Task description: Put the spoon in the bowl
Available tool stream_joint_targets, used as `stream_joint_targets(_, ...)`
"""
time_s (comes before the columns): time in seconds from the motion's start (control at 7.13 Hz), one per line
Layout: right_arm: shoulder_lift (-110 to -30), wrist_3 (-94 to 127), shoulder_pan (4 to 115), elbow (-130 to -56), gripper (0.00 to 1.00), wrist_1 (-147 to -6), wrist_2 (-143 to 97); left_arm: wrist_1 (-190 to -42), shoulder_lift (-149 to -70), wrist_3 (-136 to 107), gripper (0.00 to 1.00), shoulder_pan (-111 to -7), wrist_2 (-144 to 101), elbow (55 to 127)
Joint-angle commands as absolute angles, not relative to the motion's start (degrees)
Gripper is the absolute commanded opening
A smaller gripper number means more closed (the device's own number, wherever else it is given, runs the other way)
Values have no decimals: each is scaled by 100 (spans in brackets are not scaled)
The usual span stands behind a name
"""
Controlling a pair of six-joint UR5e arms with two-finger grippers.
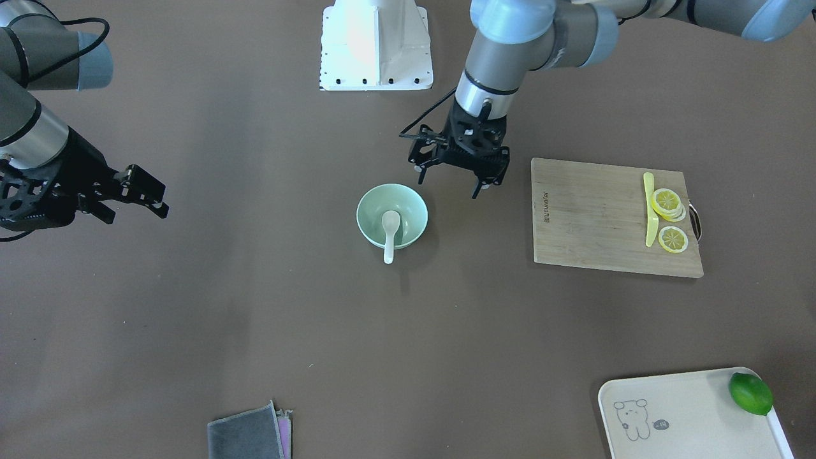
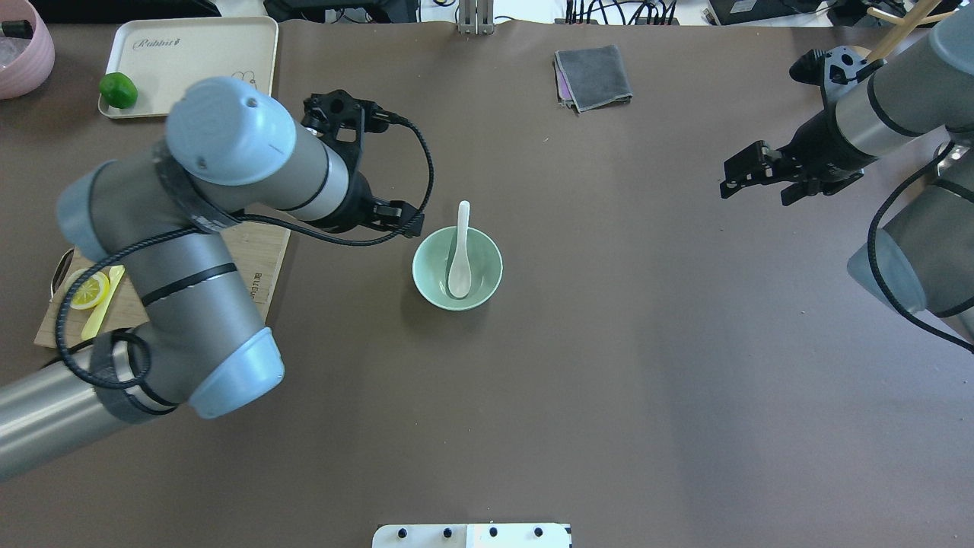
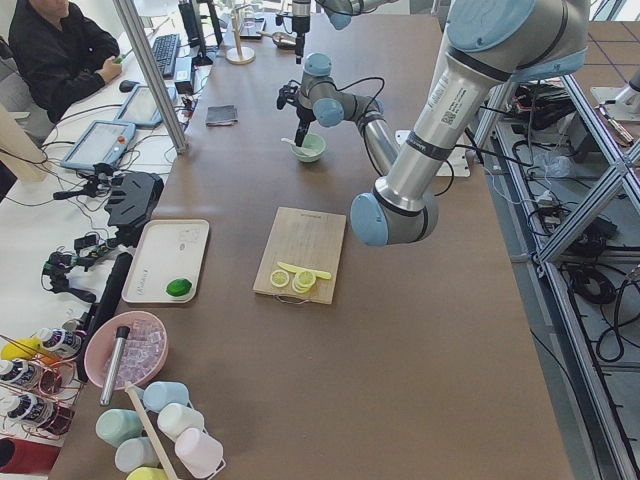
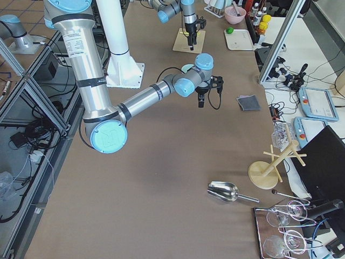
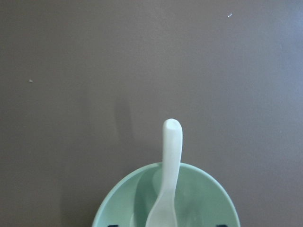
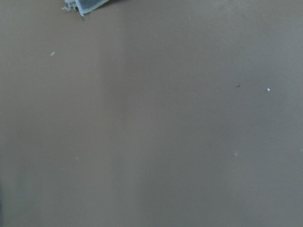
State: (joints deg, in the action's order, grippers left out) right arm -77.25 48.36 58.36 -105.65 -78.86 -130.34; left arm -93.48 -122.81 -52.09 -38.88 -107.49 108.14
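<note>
Spoon [image 5: 169, 182] in bowl [image 5: 207, 198], both cut off

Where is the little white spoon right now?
In the front-facing view, the spoon lies in the green bowl mid-table, handle poking over the near rim, with the left gripper close by on the side toward the cutting board.

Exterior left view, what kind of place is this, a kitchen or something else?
Probably a robotics lab, not a kitchen: the left arm reaches over a long brown table, while an operator sits at a side bench with a keyboard and a tablet.
</note>
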Motion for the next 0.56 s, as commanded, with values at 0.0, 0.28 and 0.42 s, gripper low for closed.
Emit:
stream_joint_targets(0.0,-8591,2867,6334,-10653,100,-8174,-12929,-9052,-11421,-3754,98,-4855,-11185,11355)
stream_joint_targets(0.28,-9094,1587,7089,-10303,100,-8183,-12920,-9044,-10787,-2151,98,-6338,-12186,11120)
stream_joint_targets(0.42,-9358,1286,7545,-10162,100,-8174,-13007,-9070,-10480,-1248,98,-7059,-12643,10857)
